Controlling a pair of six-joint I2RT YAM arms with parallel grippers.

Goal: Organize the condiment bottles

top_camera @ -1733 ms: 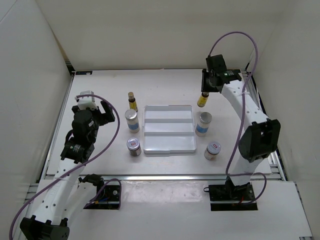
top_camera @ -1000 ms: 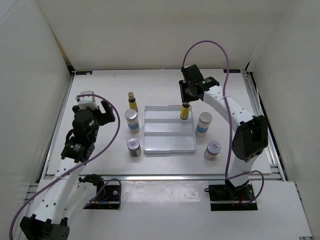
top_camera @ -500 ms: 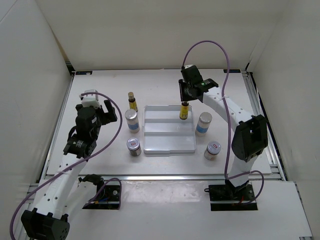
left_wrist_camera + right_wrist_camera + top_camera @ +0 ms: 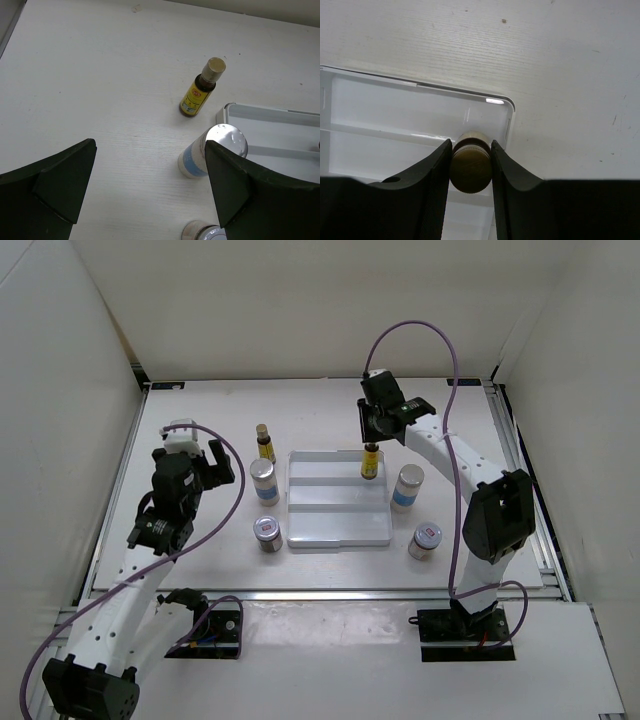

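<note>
The right gripper (image 4: pixel 371 445) is clenched on the gold cap of one slim amber bottle (image 4: pixel 370 464). It holds the bottle upright over the white stepped tray (image 4: pixel 335 527), at about 1 o'clock from the tray's middle, on the far step near the right corner. In the right wrist view the two fingers (image 4: pixel 437 172) press the round cap (image 4: pixel 471 169) from both sides, with the tray's far right corner (image 4: pixel 492 107) just beyond it. I cannot tell whether the bottle's base rests on the step.

The left gripper (image 4: pixel 207 467) is released, its jaws spread wide. It hangs above the table (image 4: pixel 330 405) at 9 o'clock from the tray, well apart from it and touching nothing. In its own wrist view the dark fingers (image 4: pixel 60 182) frame three bottles.

These three stand in a line just beside the tray's left edge:
- The second amber bottle (image 4: pixel 264 441) (image 4: pixel 199 90) stands at 10 o'clock.
- A white bottle with a blue label (image 4: pixel 263 481) (image 4: pixel 212 156) stands at 9 o'clock.
- A short silver-lidded bottle (image 4: pixel 267 532) (image 4: pixel 200 232) stands at 8 o'clock.

On the right side of the tray, the other white bottle (image 4: pixel 406 487) stands at 3 o'clock. The other short bottle (image 4: pixel 425 540) stands at 4 o'clock. All five are upright on the table, outside the tray.
</note>
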